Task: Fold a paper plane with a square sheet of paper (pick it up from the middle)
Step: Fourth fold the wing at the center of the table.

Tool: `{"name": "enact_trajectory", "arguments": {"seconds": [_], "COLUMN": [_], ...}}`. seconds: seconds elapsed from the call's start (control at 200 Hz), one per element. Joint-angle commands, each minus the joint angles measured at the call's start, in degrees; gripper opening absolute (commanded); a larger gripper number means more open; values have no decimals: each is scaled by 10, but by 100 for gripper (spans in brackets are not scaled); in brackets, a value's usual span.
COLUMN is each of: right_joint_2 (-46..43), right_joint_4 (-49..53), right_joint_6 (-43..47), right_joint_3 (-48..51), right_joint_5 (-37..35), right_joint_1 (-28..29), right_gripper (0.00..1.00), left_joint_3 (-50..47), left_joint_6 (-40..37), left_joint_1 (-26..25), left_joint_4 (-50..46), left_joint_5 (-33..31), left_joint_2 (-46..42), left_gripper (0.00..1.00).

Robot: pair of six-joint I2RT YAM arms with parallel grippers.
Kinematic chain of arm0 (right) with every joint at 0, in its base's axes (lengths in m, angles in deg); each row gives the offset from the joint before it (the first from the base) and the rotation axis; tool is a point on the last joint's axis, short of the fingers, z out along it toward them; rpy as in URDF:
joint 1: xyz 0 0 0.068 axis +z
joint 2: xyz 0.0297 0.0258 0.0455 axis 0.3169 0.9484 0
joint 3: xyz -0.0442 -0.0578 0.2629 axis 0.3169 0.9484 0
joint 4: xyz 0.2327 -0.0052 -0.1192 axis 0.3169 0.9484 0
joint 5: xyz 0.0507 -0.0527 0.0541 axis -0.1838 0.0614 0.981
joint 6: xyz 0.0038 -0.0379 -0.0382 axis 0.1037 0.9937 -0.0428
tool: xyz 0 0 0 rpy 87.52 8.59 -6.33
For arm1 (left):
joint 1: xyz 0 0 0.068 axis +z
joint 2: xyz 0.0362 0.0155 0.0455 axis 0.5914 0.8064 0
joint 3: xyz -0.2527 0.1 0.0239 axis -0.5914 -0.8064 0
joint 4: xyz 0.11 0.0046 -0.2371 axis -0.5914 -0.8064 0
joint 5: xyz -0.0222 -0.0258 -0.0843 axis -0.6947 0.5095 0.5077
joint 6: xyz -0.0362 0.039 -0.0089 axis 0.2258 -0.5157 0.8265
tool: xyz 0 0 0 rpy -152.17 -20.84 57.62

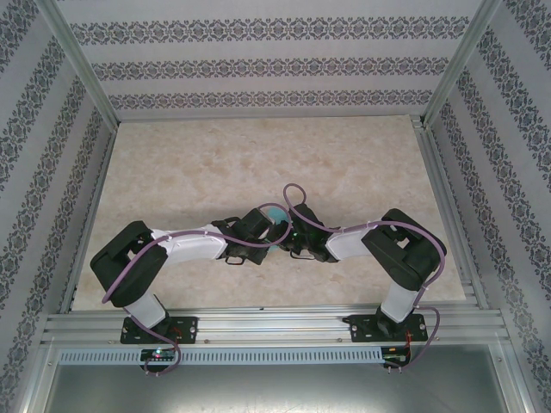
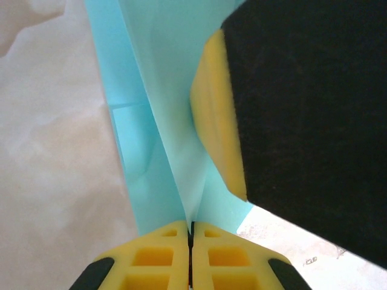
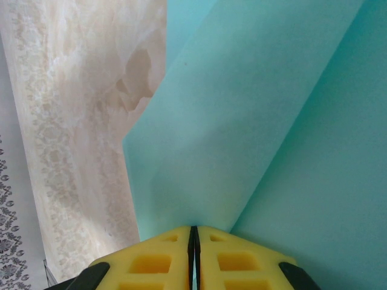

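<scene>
On the middle of the marble-patterned table (image 1: 172,163), nearer its front edge, the turquoise paper (image 1: 274,212) lies with a flap of it lifted where the two wrists meet. From the overhead camera it is seen as a small turquoise patch between the dark wrist housings, and how the jaws stand cannot be told from that height.

From the left wrist camera the left gripper (image 2: 190,228) is seen with its yellow pads pressed together and the paper's edge pinched in the seam between them. The paper (image 2: 163,90) runs from there as a narrow folded strip, a paler layer lying over a deeper turquoise one along a lengthwise crease. Close against that strip, just above the table, a yellow pad (image 2: 214,121) of the other arm is seen with its black backing. A small dark mark (image 2: 311,261) is visible on the table beneath it, too small to be read.

From the right wrist camera the right gripper (image 3: 193,231) is likewise seen closed, with the paper (image 3: 254,121) lying under its fingertips and spreading as broad flat panels divided by one diagonal fold. Beyond the table's edge a strip of patterned wall (image 3: 9,241) is visible.
</scene>
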Motion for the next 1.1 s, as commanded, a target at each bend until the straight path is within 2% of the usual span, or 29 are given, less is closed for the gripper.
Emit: {"name": "enact_trajectory", "arguments": {"seconds": [0.0,0.29,0.57,1.099], "right_joint_2": [-2,-24,-30,-47], "right_joint_4": [8,14,11,22], "right_joint_6": [-3,9,13,25], "right_joint_3": [-6,-1,3,6], "right_joint_5": [1,6,11,14], "right_joint_1": [-2,-10,-12,-14], "right_gripper": [11,13,14,14], "left_joint_3": [1,-16,-82,-122], "left_joint_6": [-1,60,144,177], "left_joint_1": [-7,24,48,113], "left_joint_4": [4,48,135,208], "left_joint_5": [9,123,173,291], "left_joint_2": [-2,-9,-15,-12], "left_gripper": [6,6,7,6]}}
